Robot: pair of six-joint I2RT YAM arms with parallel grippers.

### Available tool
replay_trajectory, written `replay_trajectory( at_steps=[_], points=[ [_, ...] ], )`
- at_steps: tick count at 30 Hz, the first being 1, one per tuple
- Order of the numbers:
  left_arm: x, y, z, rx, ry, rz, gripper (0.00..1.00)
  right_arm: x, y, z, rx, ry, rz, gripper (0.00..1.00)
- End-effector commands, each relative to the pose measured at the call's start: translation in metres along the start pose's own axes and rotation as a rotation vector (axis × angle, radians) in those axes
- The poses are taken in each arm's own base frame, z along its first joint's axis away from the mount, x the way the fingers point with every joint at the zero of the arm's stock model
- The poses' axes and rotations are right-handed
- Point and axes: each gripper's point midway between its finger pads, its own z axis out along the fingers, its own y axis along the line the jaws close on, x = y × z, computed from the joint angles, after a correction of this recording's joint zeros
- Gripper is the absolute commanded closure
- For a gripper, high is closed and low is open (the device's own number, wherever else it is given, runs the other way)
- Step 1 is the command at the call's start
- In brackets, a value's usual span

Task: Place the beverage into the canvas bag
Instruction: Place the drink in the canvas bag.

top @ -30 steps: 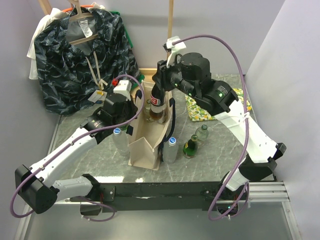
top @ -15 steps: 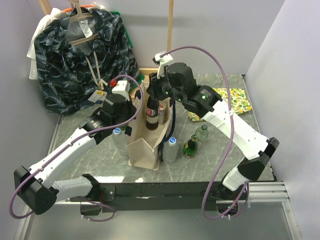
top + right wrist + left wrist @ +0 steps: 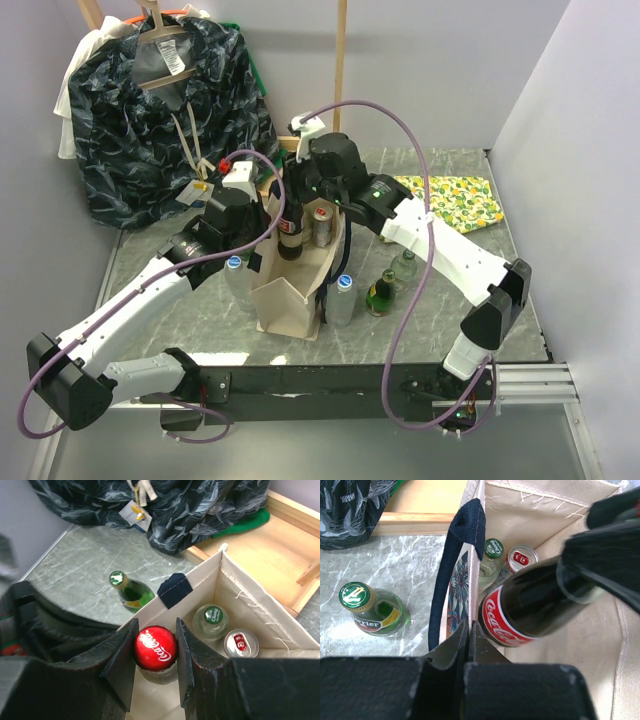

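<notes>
Ok so, top view, starting on the left: a dark blue patterned garment [image 3: 160, 120] hangs at about 10 o'clock from the tall boxy beige canvas bag [image 3: 290, 290]. The bag stands open in the middle of the grey marble desk [image 3: 420, 330].

The left gripper [image 3: 469, 630] has its jaws pinched tight on the bag's left wall, right beside the black strap handle [image 3: 457, 565]. Outside that wall, at roughly 9 o'clock from the bag, a green glass Perrier bottle [image 3: 370, 612] stands on the desk. A clear plastic bottle with a blue cap [image 3: 233, 265] sits close to the bag too.

The beverage is a dark Coca-Cola bottle with a red cap [image 3: 155, 647]. It's upright, with its lower part down inside the bag's mouth. Can't tell if it's touching the bottom. The right gripper [image 3: 300, 200] comes in from above, and its jaws are clamped on either side of the cap.

Already in the bag, at 1–2 o'clock from the cola in the right wrist view: a pale glass bottle with a green cap [image 3: 212, 617] and a silver-topped can [image 3: 241, 642], just beside each other.

At 3 o'clock of the bag stand another blue-capped clear bottle [image 3: 343, 283], a dark green glass bottle [image 3: 380, 292] and a clear green-capped bottle [image 3: 404, 262]. A yellow-and-green printed cloth [image 3: 455, 190] lies at 2 o'clock.
</notes>
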Motion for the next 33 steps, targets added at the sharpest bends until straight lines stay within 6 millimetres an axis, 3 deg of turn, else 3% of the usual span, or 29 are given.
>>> replay_trajectory(
  at_steps=[1,10,21,33],
  points=[
    [-0.021,0.000,-0.014,0.000,-0.056,-0.021,0.99,-0.083,0.009,-0.012,-0.024,-0.303,0.040,1.00],
    [-0.025,-0.002,-0.014,-0.003,-0.054,-0.011,0.99,-0.072,0.003,0.008,0.044,-0.355,-0.015,1.00],
    [-0.026,-0.004,-0.012,0.003,-0.051,-0.013,0.99,-0.056,0.006,0.012,0.091,-0.444,-0.042,1.00],
    [-0.025,-0.002,-0.012,-0.005,-0.052,-0.006,0.99,-0.040,0.004,0.021,0.112,-0.430,-0.046,1.00]
  ],
)
